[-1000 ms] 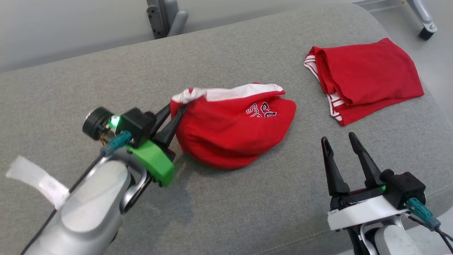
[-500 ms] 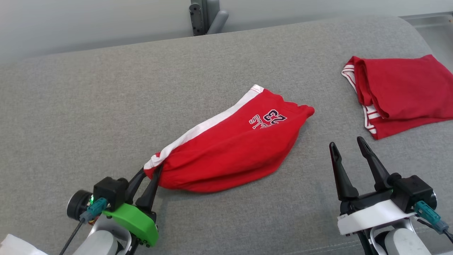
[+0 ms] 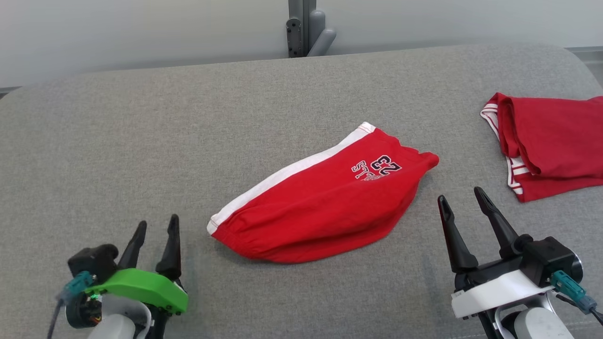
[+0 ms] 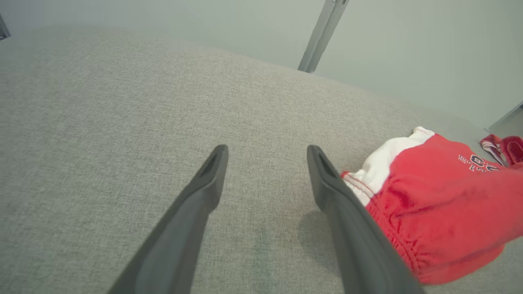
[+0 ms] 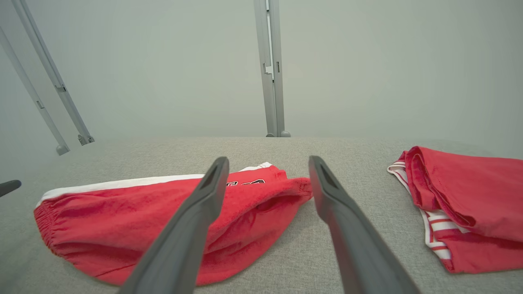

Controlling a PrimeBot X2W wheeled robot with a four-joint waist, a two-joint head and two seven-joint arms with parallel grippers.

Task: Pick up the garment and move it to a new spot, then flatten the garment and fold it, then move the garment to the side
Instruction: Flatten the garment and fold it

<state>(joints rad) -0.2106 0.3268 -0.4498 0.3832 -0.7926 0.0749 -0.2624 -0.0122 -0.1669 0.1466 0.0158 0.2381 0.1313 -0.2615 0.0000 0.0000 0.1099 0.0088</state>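
Both the left gripper (image 3: 158,220) and the right gripper (image 3: 460,194) stand wide open and empty, one at either end of the red shorts (image 3: 320,207). These lie rumpled mid-way across the grey woven cushion (image 3: 141,132). They look like light, limp jersey with a white side stripe. The gathered elastic waistband looks the surest place to pinch.

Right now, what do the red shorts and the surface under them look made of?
Red shorts: soft matte knit, likely cotton jersey; it slumps in loose folds, with a gathered hem in the left wrist view. Grey surface: woven upholstery-type fabric, matte, with a fine heathered weave; probably padded, given its rounded edges.
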